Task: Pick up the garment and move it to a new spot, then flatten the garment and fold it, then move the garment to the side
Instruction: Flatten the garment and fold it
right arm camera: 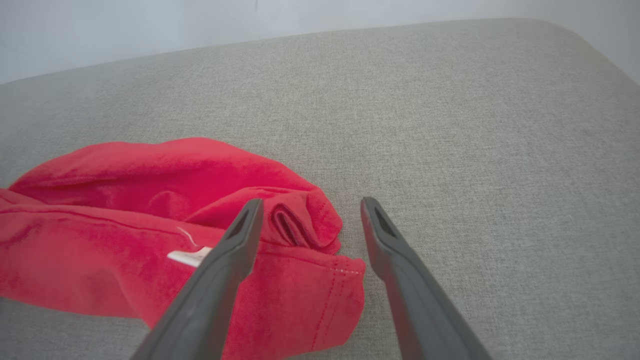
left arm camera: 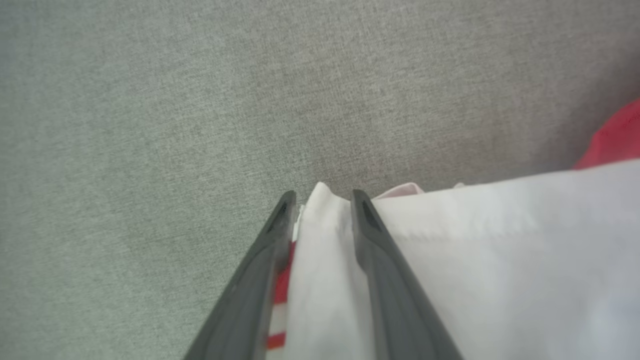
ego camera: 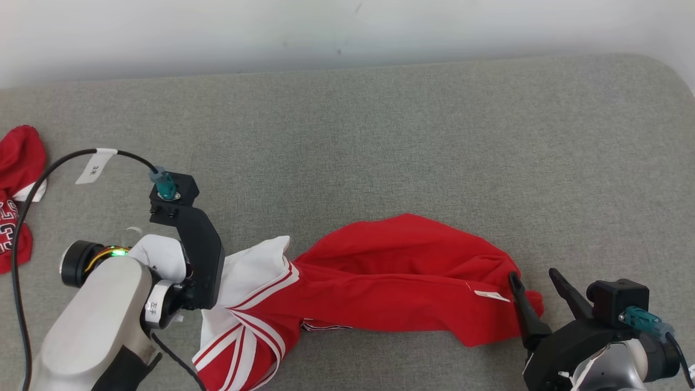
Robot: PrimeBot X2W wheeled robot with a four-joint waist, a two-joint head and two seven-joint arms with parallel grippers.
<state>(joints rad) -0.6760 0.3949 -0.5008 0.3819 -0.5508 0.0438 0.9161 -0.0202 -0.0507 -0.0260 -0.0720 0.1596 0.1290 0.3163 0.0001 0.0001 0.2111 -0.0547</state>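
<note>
Left wrist view, nearest the camera: the left end effector (left arm camera: 322, 197) has its 2 dark fingers part-way apart, with a fold of white cloth filling the gap between them. Whether they are pressing the cloth cannot be told.

In the right wrist view, the right end effector (right arm camera: 310, 210) stands wide apart and holds nothing. 1 finger is over red cloth and the other over bare grey, with the stitched red hem corner between them.

In the head view, the garment (ego camera: 402, 282) lies crumpled across the lower middle of the frame on a grey woven surface (ego camera: 380, 136). It is red, with a panel of white and red stripes at its lower-left end by the left arm. Its red hem, with a small white tag, lies at the lower right by the right arm.

At the left edge of the frame, well apart, lies a second red garment (ego camera: 16, 190) with white lettering. A pale wall (ego camera: 347, 27) runs along the top.

The cloth looks light, soft and limp, so it will likely sag and bunch when lifted. The best holds seem to be the 2 opposite ends, the white edge and the red hem corner, each pinched deep enough not to slip.
</note>
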